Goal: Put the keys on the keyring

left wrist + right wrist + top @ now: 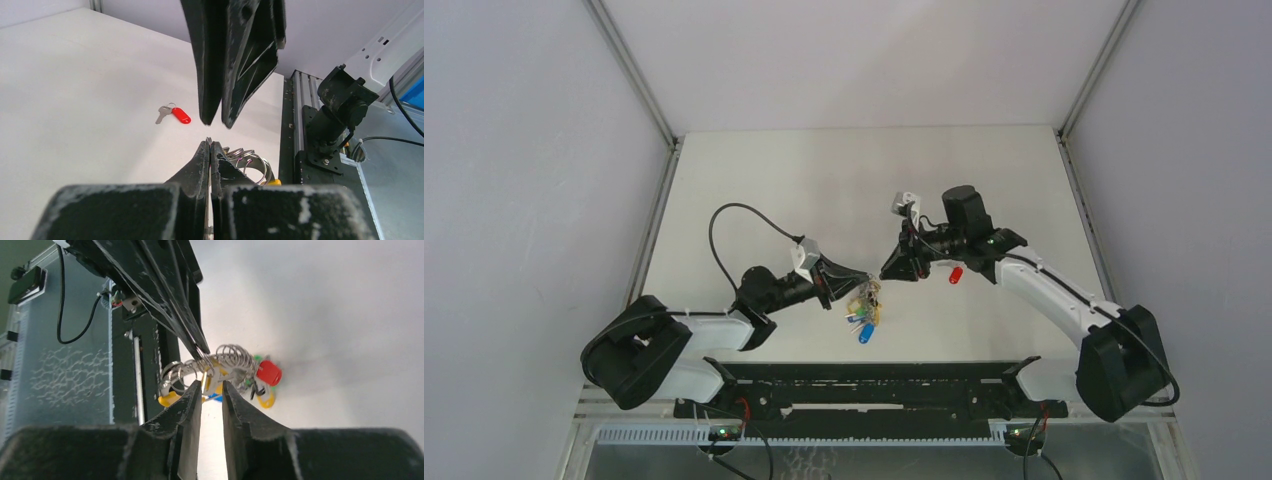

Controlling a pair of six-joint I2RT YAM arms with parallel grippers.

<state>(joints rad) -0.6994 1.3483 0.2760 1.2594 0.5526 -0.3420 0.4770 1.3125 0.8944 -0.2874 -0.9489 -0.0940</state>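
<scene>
My left gripper (867, 284) is shut on the grey metal keyring (868, 297) and holds it well above the table. A bunch of blue, yellow, green and red-headed keys (864, 322) hangs from the ring. In the left wrist view the pressed-together jaws (210, 144) hide most of the ring (252, 162). My right gripper (887, 272) faces it tip to tip, its jaws a narrow gap apart and empty (211, 385), just short of the ring (225, 360). A loose red-headed key (955, 274) lies flat on the table (179, 115). No loose yellow key shows.
A black rail (874, 375) runs along the near table edge, in front of the hanging keys. The right arm's base mount (342, 110) stands on it. Grey walls (544, 150) enclose the white table (824, 180) on three sides.
</scene>
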